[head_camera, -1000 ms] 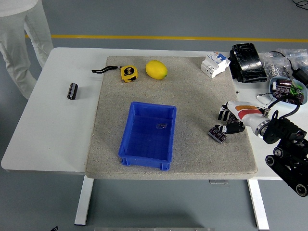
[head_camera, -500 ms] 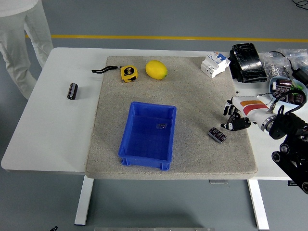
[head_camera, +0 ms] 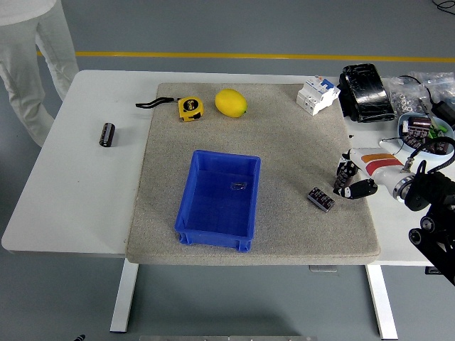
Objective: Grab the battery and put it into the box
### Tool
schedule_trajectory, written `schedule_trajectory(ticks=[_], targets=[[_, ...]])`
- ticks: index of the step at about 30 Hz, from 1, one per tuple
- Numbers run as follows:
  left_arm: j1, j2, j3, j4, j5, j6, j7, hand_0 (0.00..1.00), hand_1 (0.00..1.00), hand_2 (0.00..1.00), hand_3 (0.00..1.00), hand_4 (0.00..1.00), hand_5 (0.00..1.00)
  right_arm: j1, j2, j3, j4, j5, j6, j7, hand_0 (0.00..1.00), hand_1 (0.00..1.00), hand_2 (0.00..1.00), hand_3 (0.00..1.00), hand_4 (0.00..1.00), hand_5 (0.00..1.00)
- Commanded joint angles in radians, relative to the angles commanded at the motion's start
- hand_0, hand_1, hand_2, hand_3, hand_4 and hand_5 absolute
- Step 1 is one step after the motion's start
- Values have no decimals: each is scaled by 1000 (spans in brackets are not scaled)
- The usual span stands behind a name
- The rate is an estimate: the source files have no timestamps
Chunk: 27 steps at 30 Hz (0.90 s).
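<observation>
Nothing's really done yet. The battery (head_camera: 320,199) lies on the grey mat (head_camera: 284,142), right of the blue box (head_camera: 217,238), and the right hand (head_camera: 353,181) sits just beside it, fingers loosely curled and holding nothing. Grasp, carry and drop are all left.

Count: one box, one tape measure (head_camera: 189,108), one lemon (head_camera: 231,103), one circuit breaker (head_camera: 316,95), plus a second dark cylinder (head_camera: 106,134) over on the left of the table.

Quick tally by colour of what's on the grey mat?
Yellow: 2, tape measure and lemon
Blue: 1, box
White: 1, breaker
Dark: 1, battery
Total: 5
</observation>
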<state>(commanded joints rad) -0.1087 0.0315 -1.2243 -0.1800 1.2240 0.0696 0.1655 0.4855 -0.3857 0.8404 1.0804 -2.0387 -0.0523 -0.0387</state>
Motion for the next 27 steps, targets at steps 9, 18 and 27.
schedule_trajectory(ticks=[9,18,27], targets=[[1,0,6,0,-4,0,1,609,600,680,752,815,958,5,8,-3,-6,0,-7,7,459,427,458,465,863,325],[-1,0,8,0,-7,2,0,609,599,680,752,814,957,1,3,5,-6,-13,10,12,450,424,456,467,857,318],[-1,1,16,0,-14,3,1,609,599,679,752,813,956,1,-15,5,5,-37,34,27,470,435,465,470,852,312]])
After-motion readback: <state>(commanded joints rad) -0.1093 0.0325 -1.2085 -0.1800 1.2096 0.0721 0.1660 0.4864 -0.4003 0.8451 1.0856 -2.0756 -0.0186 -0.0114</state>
